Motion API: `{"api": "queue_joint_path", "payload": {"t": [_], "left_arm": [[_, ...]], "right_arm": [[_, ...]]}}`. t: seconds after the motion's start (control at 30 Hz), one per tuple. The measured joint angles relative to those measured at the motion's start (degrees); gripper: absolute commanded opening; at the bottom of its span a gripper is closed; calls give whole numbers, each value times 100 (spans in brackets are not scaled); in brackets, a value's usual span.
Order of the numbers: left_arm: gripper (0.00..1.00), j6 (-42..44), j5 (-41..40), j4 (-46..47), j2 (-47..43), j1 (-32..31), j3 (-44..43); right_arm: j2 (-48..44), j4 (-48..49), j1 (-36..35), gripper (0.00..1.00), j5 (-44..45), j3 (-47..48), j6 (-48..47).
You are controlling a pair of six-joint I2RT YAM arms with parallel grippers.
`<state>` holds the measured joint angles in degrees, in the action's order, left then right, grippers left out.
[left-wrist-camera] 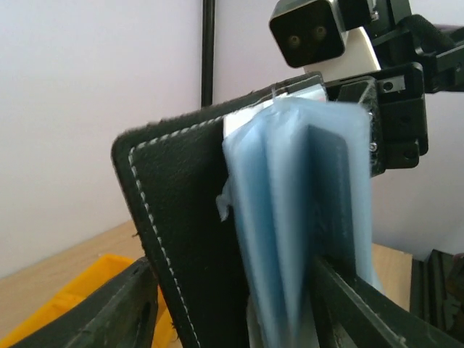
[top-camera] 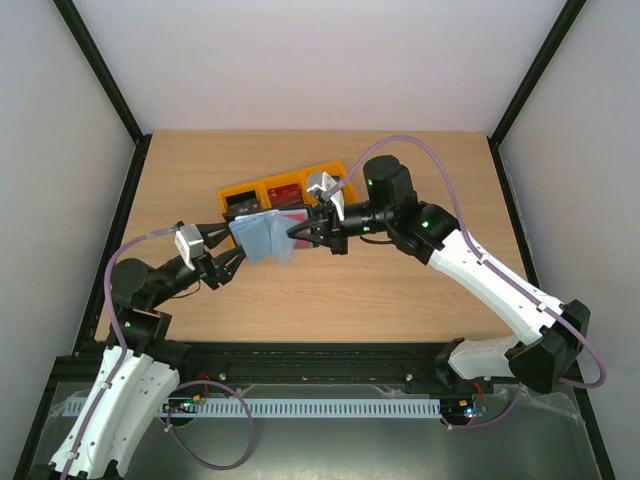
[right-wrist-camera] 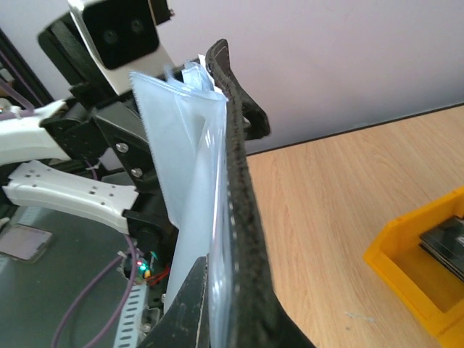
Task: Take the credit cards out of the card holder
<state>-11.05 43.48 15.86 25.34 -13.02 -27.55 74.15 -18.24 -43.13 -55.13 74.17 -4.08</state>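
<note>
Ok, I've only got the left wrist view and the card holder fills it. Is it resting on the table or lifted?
Observer: Lifted. The top view shows the card holder above the table, between the left gripper and the right gripper.
Operator: Does the right one have hold of it?
Observer: Yes. Its wrist view shows it shut on the card holder's black edge.
Operator: Any cards out already?
Observer: A red card lies in the yellow bin's middle compartment, and a dark card in the left one.

Yellow bins [top-camera: 240, 189], wooden table [top-camera: 400, 300]
</note>
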Motion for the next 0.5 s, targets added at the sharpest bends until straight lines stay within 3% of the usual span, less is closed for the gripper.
{"api": "queue_joint_path", "payload": {"t": [0.27,0.33,0.43,0.5], "left_arm": [[51,76,-79,-33,68,-90,-9],[41,9,0,46,85,-114,-2],[9,-101,192,125,107,-186,17],[3,-162,282,87,105,-214,24]], "right_arm": [[249,391,-46,4,-627,-2,302],[326,514,-109,5,-693,-2,328],[511,667,-164,5,-791,0,330],[643,763,-162,10,-789,2,328]]}}
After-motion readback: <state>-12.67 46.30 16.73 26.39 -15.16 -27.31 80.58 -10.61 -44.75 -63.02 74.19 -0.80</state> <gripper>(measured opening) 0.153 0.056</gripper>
